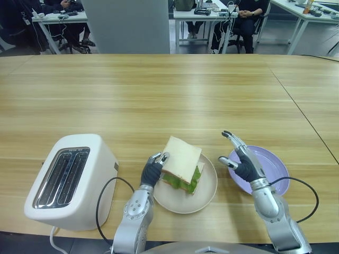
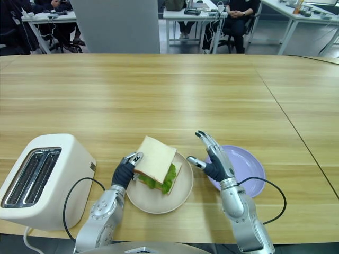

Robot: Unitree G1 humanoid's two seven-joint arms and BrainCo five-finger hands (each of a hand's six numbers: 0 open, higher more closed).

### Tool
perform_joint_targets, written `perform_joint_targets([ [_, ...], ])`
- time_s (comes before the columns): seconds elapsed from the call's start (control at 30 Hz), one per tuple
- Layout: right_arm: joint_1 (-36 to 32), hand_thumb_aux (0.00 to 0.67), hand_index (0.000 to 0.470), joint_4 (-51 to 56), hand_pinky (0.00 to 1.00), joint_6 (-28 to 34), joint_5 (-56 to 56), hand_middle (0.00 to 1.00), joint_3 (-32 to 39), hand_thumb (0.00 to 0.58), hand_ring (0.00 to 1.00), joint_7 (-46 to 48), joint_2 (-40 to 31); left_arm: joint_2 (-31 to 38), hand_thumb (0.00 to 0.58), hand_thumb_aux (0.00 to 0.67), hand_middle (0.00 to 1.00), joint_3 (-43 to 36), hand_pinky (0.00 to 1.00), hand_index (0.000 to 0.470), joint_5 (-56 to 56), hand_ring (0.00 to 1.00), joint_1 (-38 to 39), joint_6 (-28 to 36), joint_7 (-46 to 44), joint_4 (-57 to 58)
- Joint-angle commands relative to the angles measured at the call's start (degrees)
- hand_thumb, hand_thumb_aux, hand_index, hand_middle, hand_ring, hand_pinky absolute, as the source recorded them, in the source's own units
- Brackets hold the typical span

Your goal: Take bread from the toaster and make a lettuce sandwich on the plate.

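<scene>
Left hand pinching edge of tilted square white bread slice; I'd settle it flat over green leafy lettuce, then let go.

desk: pale wood planks, even soft light | seam: slants outboard of the right hand | far beyond the left hand: grey partition, white tables strewn with cables | floor: dark

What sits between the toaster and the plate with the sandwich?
The left hand, its fingers on the sandwich's edge, and a loop of black cable beside the toaster; plain in both eye views.
</scene>
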Motion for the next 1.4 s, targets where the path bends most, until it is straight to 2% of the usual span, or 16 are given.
perform_joint_targets([
  [0.03,-1.2,0.0,0.0,2.7,0.02,-2.0,-6.8,0.02,2.7,0.0,0.02,-0.8,-2.4,-3.3,0.58,0.67,1.0,-1.3,1.0,0.46,0.6,1.0,-0.3,-2.5,2.0,2.6],
  [0.37,-5.2,0.0,0.0,7.4,0.02,-7.4,-10.9,0.02,7.8,0.0,0.02,0.6,-6.1,-2.3,0.58,0.67,1.0,-4.5,1.0,0.46,4.6,1.0,-2.5,-5.7,5.3,8.9],
  [0.67,-7.2,0.0,0.0,8.2,0.02,-9.1,-10.2,0.02,10.5,0.0,0.02,3.5,-5.3,-2.2,0.58,0.67,1.0,-6.2,1.0,0.46,8.1,1.0,-5.0,-8.1,8.1,12.9],
  [1.2,-7.2,0.0,0.0,5.4,0.02,-12.9,-14.5,0.02,15.7,0.0,0.02,6.8,-6.2,-1.3,0.58,0.67,1.0,-7.4,1.0,0.46,12.7,1.0,-4.8,-7.5,8.8,13.2],
  [1.4,-6.9,0.0,0.0,10.8,0.02,-15.2,-15.6,0.02,19.9,0.0,0.02,7.4,-7.0,-0.3,0.58,0.67,1.0,-7.5,1.0,0.46,13.9,1.0,-3.7,-5.6,8.0,11.6],
])
